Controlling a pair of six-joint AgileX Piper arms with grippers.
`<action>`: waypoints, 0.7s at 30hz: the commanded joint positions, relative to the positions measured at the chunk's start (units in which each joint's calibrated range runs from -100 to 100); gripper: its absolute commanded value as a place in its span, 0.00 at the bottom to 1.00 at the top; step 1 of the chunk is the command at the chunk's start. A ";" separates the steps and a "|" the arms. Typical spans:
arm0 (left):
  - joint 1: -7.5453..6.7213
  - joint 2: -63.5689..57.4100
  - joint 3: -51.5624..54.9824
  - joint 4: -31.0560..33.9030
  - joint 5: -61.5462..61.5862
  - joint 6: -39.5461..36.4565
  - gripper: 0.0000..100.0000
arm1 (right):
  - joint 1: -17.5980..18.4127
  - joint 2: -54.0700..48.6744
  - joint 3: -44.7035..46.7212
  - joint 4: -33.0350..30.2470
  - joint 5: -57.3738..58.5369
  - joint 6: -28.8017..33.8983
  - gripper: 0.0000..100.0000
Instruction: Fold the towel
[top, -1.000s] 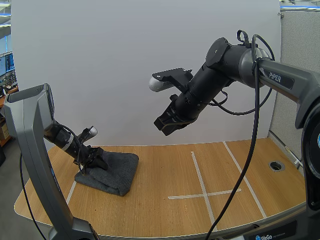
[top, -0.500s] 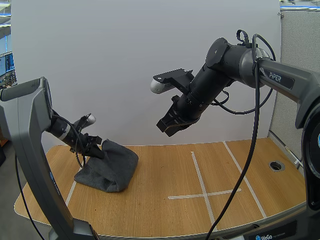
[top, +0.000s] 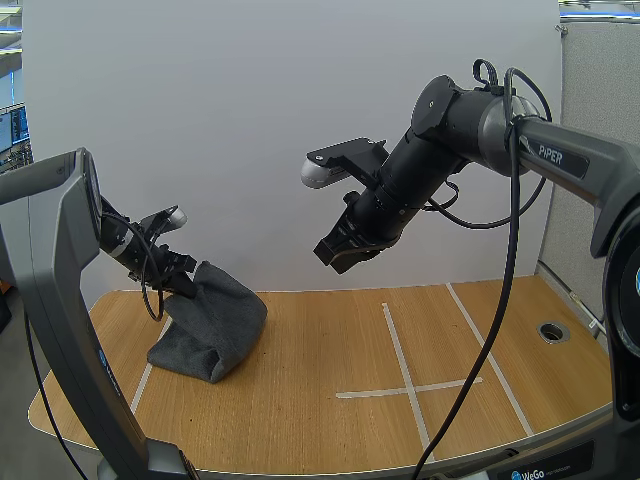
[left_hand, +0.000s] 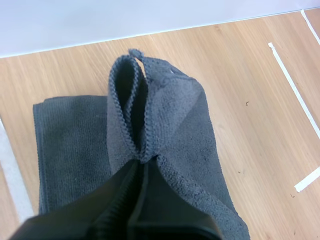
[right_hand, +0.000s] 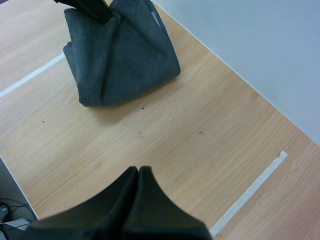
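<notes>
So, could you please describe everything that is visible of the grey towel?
The towel is dark grey, of soft looped cloth like terry or microfibre, with a stitched hem along its edge. It lies folded in layers on the left part of the wooden table, beside a white tape line. The left gripper pinches a doubled edge of the upper layer and holds it up in a peak, so the cloth slopes down like a tent. The lower layers rest flat on the table.

Dark grey towel (top: 215, 325), bunched, one edge peaked high, rest lying flat.
</notes>
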 joint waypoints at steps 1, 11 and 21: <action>1.01 2.45 -0.47 0.33 0.36 1.21 0.00 | -0.20 -0.86 0.27 -0.22 0.38 -0.29 0.00; 2.21 8.19 -0.47 1.02 0.36 4.03 0.00 | -0.20 -0.86 0.32 -0.22 0.38 0.07 0.00; 2.21 9.17 -0.47 1.13 0.36 4.77 0.21 | -0.20 -0.86 0.32 -0.22 0.38 1.18 0.00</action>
